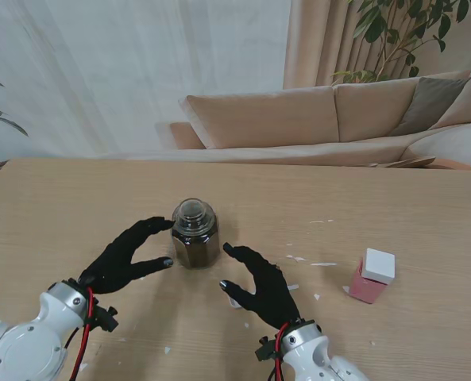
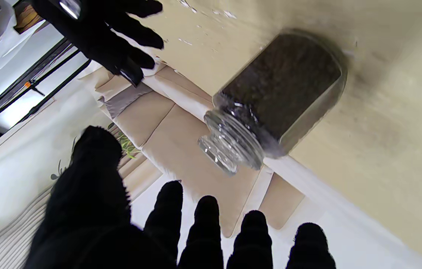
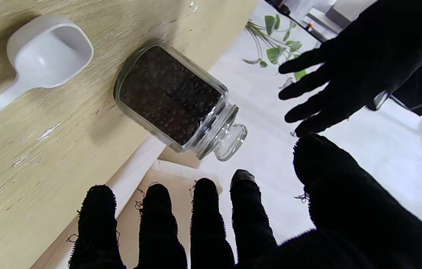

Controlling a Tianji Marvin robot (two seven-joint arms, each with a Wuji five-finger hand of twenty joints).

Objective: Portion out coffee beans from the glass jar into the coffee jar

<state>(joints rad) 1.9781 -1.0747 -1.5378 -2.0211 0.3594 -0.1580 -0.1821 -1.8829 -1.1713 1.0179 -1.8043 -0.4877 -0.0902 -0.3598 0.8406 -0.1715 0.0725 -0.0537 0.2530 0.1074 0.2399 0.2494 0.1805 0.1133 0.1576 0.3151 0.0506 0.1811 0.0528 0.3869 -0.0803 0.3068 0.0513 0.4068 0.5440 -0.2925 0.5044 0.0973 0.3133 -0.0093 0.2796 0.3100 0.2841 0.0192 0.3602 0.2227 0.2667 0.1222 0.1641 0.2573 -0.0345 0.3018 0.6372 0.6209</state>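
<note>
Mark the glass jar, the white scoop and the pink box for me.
glass jar (image 1: 194,236): stand view, on its bean-filled body.
white scoop (image 3: 48,52): right wrist view, inside its bowl.
pink box (image 1: 372,278): stand view, on its side just under the white lid.

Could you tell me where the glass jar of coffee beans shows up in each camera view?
Stand view: glass jar at table centre, between left hand and right hand.
Left wrist view: glass jar beyond the fingers.
Right wrist view: glass jar beside a white scoop.
Shared landmark: the beige sofa.
</note>
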